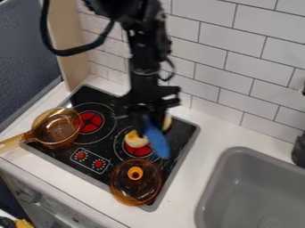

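The black gripper [147, 118] hangs over the right-hand burner of the stove, shut on a long blue object [157, 140] that slants down and to the right below it. A small yellowish, rounded thing [136, 139] sits at the red centre of that burner, just left of the blue object. Close to the gripper's right side shows a bit of something cream-coloured [167, 121], partly hidden.
On the black stove [113, 149], an amber pan [58, 133] stands at the left, its handle pointing left. An amber lid [135, 180] with an orange knob lies at the front edge. A grey sink [256, 191] is at the right, a tiled wall behind.
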Robot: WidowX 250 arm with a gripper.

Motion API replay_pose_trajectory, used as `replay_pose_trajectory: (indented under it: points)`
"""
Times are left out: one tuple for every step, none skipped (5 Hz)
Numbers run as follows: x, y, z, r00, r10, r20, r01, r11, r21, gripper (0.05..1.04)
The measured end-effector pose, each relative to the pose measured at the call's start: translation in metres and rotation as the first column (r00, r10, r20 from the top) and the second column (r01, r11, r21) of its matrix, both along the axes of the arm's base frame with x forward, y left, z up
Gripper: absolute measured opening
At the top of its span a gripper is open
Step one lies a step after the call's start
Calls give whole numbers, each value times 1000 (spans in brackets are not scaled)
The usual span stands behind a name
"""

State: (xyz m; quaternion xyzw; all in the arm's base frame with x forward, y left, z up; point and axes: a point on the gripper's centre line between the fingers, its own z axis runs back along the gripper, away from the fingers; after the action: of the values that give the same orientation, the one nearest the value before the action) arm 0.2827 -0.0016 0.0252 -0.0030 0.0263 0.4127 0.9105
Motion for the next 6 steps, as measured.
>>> replay_pose_trajectory:
  points:
    - [-8,-30,-1,998,-51,-33,48,997,-65,368]
    - [-17,-47,-15,990,-105,-97,96,990,-101,368]
    - [-14,-48,-27,985,-121,-121,109,989,-102,368]
    - [-5,-47,-44,982,-117,-150,102,990,-101,368]
    - [9,-33,-55,984,-78,-159,65,994,-85,368]
    - [15,-22,-66,984,-47,-173,37,997,-61,368]
